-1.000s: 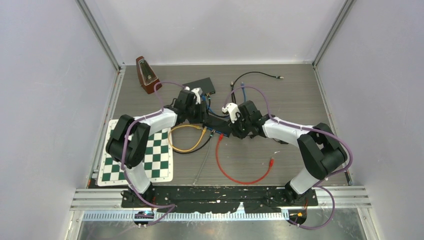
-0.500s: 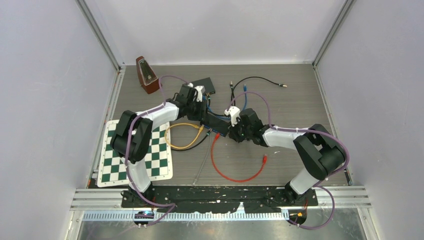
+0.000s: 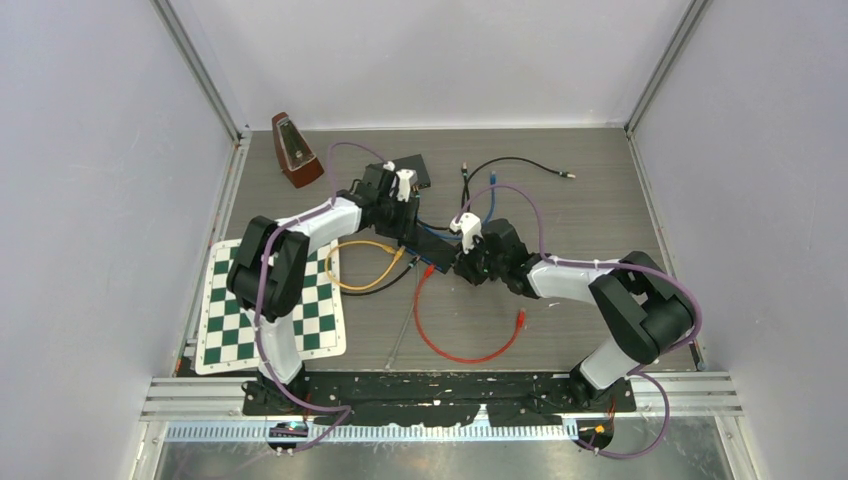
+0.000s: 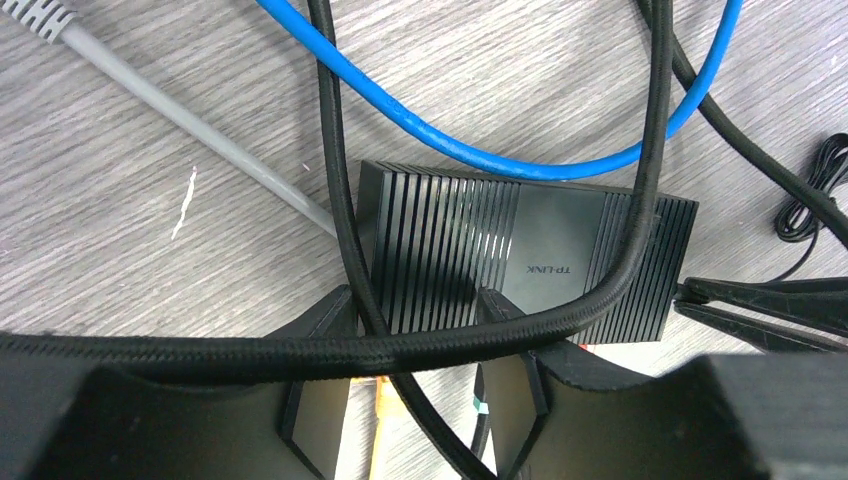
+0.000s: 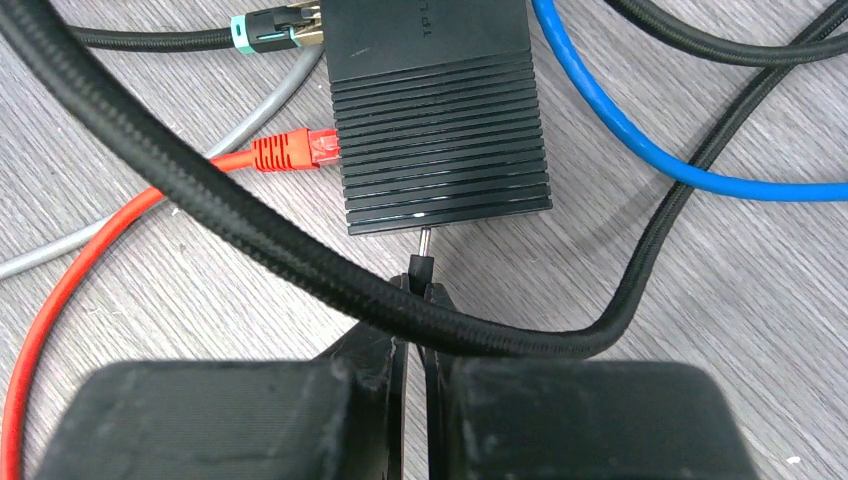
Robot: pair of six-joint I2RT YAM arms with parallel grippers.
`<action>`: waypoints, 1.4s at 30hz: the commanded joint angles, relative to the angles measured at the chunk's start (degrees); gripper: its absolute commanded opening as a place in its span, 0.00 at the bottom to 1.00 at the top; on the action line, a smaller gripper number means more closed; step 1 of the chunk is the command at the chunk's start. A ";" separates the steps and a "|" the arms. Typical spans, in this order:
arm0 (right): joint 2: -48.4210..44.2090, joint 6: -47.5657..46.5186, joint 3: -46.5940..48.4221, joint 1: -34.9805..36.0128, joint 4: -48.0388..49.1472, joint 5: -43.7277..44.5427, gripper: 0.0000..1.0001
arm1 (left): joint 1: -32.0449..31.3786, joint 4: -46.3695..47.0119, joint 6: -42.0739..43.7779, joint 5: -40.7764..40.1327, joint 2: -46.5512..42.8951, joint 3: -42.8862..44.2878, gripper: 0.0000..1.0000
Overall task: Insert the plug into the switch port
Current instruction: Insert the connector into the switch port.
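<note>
The switch [image 4: 520, 255] is a black ribbed TP-Link box [image 3: 432, 250] lying flat on the table between both arms. My left gripper [image 4: 415, 310] stands open, its fingertips over the switch's near edge at one end. My right gripper [image 5: 420, 285] is shut on the plug [image 5: 423, 265], a small black barrel plug. The plug's metal pin points at the switch's end face [image 5: 445, 215] and just reaches it. A thick braided black cable [image 5: 300, 265] crosses in front of both sets of fingers.
A red cable [image 5: 290, 152] and a teal-collared black one [image 5: 275, 28] are plugged into the switch's side. Blue [image 5: 640, 130], grey [image 4: 190, 125] and yellow [image 3: 365, 272] cables lie around it. A chessboard mat [image 3: 315, 310], a metronome [image 3: 293, 150] and a black flat box [image 3: 414, 170] lie to the left and back.
The right gripper and the switch have shifted a little left, and the left gripper a little away from the bases. The red cable loop was dragged left with them. Both grippers kept their states.
</note>
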 commanded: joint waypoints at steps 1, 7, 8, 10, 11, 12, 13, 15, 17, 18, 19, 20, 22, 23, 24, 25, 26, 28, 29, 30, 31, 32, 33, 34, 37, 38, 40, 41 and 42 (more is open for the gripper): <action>0.13 0.99 0.20 0.75 10.81 -2.93 0.05 | -0.70 0.90 4.20 4.70 1.18 2.27 0.49; 1.17 1.39 0.08 0.69 12.05 -3.18 0.05 | -0.71 3.02 3.91 7.00 1.08 1.01 0.49; 1.19 1.37 0.11 0.72 12.13 -3.04 0.05 | -0.77 3.42 3.89 7.34 0.99 0.75 0.49; 1.16 1.18 0.10 0.74 12.63 -2.68 0.05 | -0.73 3.97 3.90 8.20 1.16 0.47 0.49; 1.13 1.14 0.16 0.72 12.78 -2.47 0.05 | -0.70 3.95 4.27 8.91 1.40 0.65 0.49; 1.04 0.94 0.40 0.70 12.58 -1.80 0.05 | -0.70 3.61 4.66 9.13 1.68 0.82 0.49; 0.71 0.76 0.52 0.72 12.44 -1.50 0.05 | -0.66 3.46 4.83 9.06 1.83 0.86 0.49; -0.39 0.31 0.81 0.74 12.29 -1.32 0.05 | -0.70 3.43 5.16 9.09 2.03 0.81 0.49; -1.61 0.05 0.73 0.72 12.38 -1.95 0.05 | -0.70 3.35 5.21 9.40 2.11 0.95 0.49; -2.06 -0.19 0.82 0.74 12.17 -2.62 0.05 | -0.70 3.37 5.13 9.63 2.12 0.98 0.49; -2.18 -0.56 1.09 0.74 11.93 -3.34 0.05 | -0.70 3.41 5.05 9.93 2.12 1.13 0.49; -2.29 -0.74 1.22 0.75 11.18 -3.54 0.05 | -0.70 3.43 4.96 10.15 2.12 1.16 0.49; -2.30 -1.08 1.51 0.76 10.07 -2.94 0.05 | -0.70 3.74 4.78 10.24 2.00 0.95 0.49; -2.30 -1.44 1.55 0.75 9.91 -2.23 0.05 | -0.70 3.82 4.77 10.26 1.95 0.83 0.49; -2.04 -1.71 1.54 0.75 9.48 -1.85 0.05 | -0.70 3.85 4.77 10.22 1.99 0.79 0.49; -1.82 -2.04 1.97 0.77 9.05 -0.92 0.05 | -0.70 3.75 4.77 10.16 2.03 0.81 0.49; -1.37 -2.31 2.19 0.76 7.77 -0.49 0.05 | -0.70 3.70 4.88 10.14 2.10 0.88 0.49; -0.79 -2.76 2.89 0.77 6.46 0.45 0.05 | -0.70 3.61 5.03 10.22 2.25 0.79 0.50; -0.67 -2.90 2.88 0.77 6.60 0.57 0.05 | -0.70 3.51 5.11 10.27 2.35 0.87 0.49; -0.65 -2.96 2.69 0.76 6.86 0.56 0.05 | -0.70 3.44 5.24 10.51 2.30 0.86 0.49; -0.59 -2.99 2.63 0.75 7.01 0.78 0.05 | -0.70 3.44 5.29 10.54 2.31 0.90 0.49; -0.61 -3.19 2.57 0.75 7.11 0.98 0.05 | -0.70 3.43 5.34 10.49 2.34 0.90 0.49; -0.63 -3.29 2.58 0.75 7.36 1.08 0.05 | -0.75 3.43 5.42 10.48 2.38 0.94 0.49; -0.63 -3.38 2.58 0.75 7.37 1.21 0.05 | -0.71 3.43 5.51 10.36 2.45 0.99 0.49; -1.38 -3.65 2.45 0.74 6.24 2.47 0.05 | -0.70 2.65 5.84 10.04 2.85 1.77 0.49; -1.62 -3.38 2.60 0.74 5.71 3.50 0.05 | -0.70 2.35 5.83 9.97 3.03 1.97 0.49; -2.40 -3.80 2.45 0.70 4.24 3.81 0.05 | -0.70 2.20 5.66 10.08 3.16 2.25 0.49; -2.81 -3.98 2.30 0.74 4.18 3.81 0.05 | -0.70 2.37 5.57 10.19 3.18 2.30 0.49; -2.91 -4.17 2.10 0.72 4.24 3.72 0.05 | -0.69 2.46 5.42 10.22 3.24 2.44 0.49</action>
